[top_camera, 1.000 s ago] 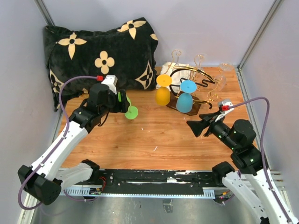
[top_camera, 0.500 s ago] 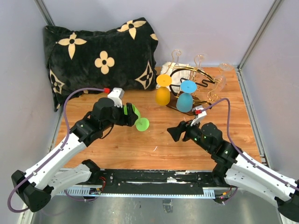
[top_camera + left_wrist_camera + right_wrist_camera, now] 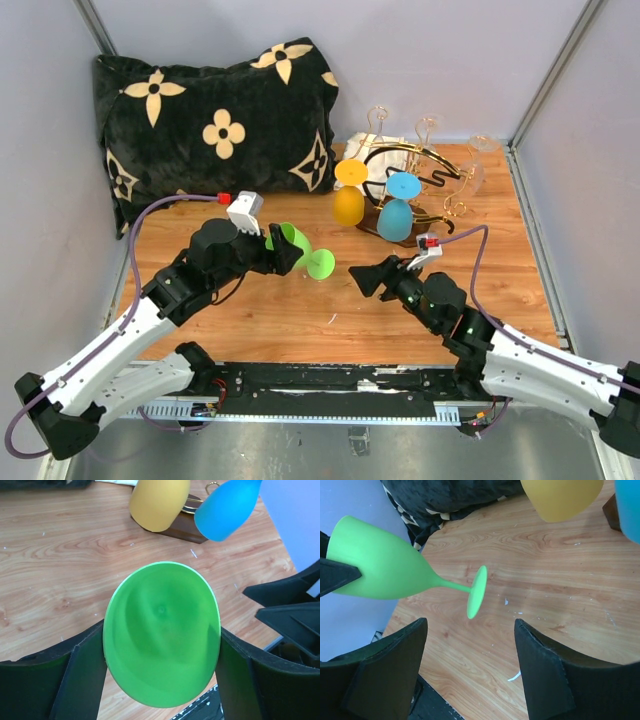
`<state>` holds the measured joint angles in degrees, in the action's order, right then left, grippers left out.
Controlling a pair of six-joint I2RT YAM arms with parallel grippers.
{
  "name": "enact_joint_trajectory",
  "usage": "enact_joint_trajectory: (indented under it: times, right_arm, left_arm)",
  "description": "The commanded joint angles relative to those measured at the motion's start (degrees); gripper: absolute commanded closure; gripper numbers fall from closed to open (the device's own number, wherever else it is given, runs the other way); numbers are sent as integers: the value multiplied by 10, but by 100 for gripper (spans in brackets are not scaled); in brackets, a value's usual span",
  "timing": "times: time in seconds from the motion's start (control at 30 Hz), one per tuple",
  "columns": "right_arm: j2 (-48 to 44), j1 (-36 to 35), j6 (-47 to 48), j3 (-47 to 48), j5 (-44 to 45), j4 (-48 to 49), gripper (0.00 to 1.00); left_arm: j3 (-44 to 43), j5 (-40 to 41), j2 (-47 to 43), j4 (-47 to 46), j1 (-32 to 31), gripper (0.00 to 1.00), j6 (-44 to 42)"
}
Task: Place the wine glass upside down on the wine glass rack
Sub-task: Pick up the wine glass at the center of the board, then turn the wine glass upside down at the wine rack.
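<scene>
A wooden table (image 3: 300,315) fills a grey-walled booth, with a black flowered pillow (image 3: 210,110) against the back left corner and the wine glass rack (image 3: 415,152) at the back right, near the right wall. From above, a yellow glass (image 3: 348,205) and a blue glass (image 3: 395,220) hang bowl-down on the rack's near side. The left fingers (image 3: 278,256) grip the bowl of a green wine glass (image 3: 292,240) above mid-table; the glass lies roughly level, its foot pointing right. The right fingers (image 3: 368,278) are spread apart and hold nothing, facing that foot from just beside it without touching. Bare wood lies in front of both arms. In the left wrist view, the left fingers (image 3: 80,680) press both sides of the green wine glass (image 3: 162,635), its rim toward the camera; beyond it are open table (image 3: 60,555), the yellow glass (image 3: 159,502), the blue glass (image 3: 225,507) and the rack's brown base (image 3: 187,530). In the right wrist view, the right fingers (image 3: 390,665) stand wide, and the green wine glass (image 3: 385,567) lies ahead with its foot in line with the gap, clear of both. The pillow (image 3: 450,497), the yellow glass (image 3: 562,497) and the blue glass (image 3: 629,505) sit along the top edge, with clear table (image 3: 560,580) between.
</scene>
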<state>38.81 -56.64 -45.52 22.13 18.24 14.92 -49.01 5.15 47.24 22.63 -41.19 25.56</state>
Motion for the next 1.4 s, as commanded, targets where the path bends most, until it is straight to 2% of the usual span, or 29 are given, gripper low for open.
enact_joint_trajectory:
  times: [0.0,0.2,0.47,0.7,0.9,1.13,1.37]
  right_arm:
    - [34,-15,-50,-16,8,100,31]
    - [97,-16,-96,-21,-2,159,38]
    - [148,-15,-120,-7,10,183,48]
    - [174,-16,-134,-7,-1,218,56]
    - [176,-15,-136,-5,1,221,70]
    - [184,-16,-135,1,3,220,76]
    - [194,-15,-122,12,-5,226,96]
  left_arm:
    - [9,-14,-12,-41,-10,23,11]
    - [7,-39,-24,-51,-13,24,15]
    - [2,-70,-37,-72,-14,24,25]
    - [1,-88,-43,-83,-15,24,26]
    - [4,-93,-47,-86,-16,24,24]
    - [3,-103,-48,-98,-16,24,22]
    - [4,-110,-46,-104,-16,24,17]
